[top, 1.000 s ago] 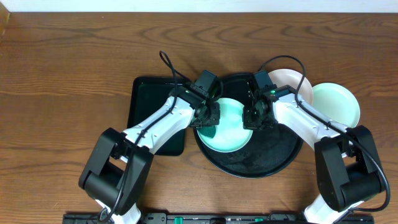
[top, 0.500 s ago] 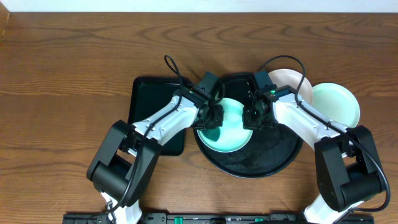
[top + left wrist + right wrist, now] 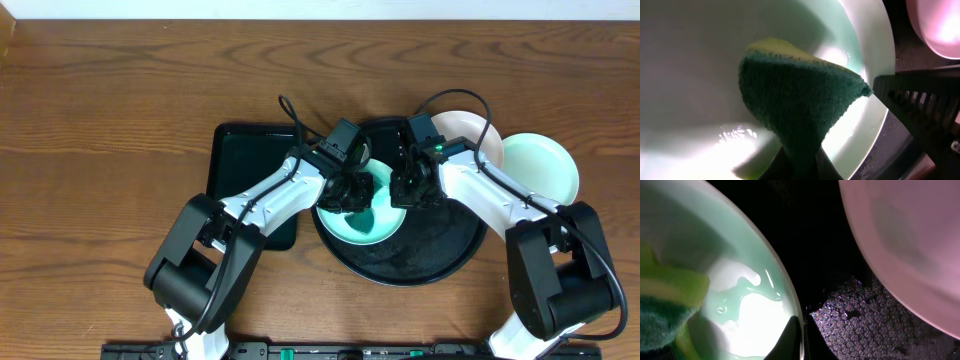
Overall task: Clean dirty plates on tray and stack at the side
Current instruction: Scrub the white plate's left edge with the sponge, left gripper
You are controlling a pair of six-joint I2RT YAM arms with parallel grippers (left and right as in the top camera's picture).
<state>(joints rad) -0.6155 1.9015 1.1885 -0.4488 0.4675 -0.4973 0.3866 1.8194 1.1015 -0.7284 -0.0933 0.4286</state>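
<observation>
A pale mint plate [image 3: 372, 222] lies on the round black tray [image 3: 430, 250]. My left gripper [image 3: 350, 190] is shut on a green and yellow sponge [image 3: 800, 100], which presses on the plate's inside [image 3: 690, 75]. My right gripper [image 3: 408, 190] is shut on the plate's right rim [image 3: 790, 300], one finger inside and one outside. Wet greenish film [image 3: 747, 287] shines on the plate near the sponge [image 3: 665, 305]. A white plate [image 3: 470, 135] sits at the tray's upper right, partly under my right arm. Another mint plate [image 3: 540, 165] rests on the table to the right of the tray.
A smaller black rectangular tray [image 3: 235, 170] lies left of the round tray, partly under my left arm. The round tray's surface [image 3: 850, 325] looks wet. Bare wooden table [image 3: 100, 120] surrounds everything.
My left gripper has slid the sponge to the right across the mint plate, toward my right gripper. The right gripper and the plates have not moved.
</observation>
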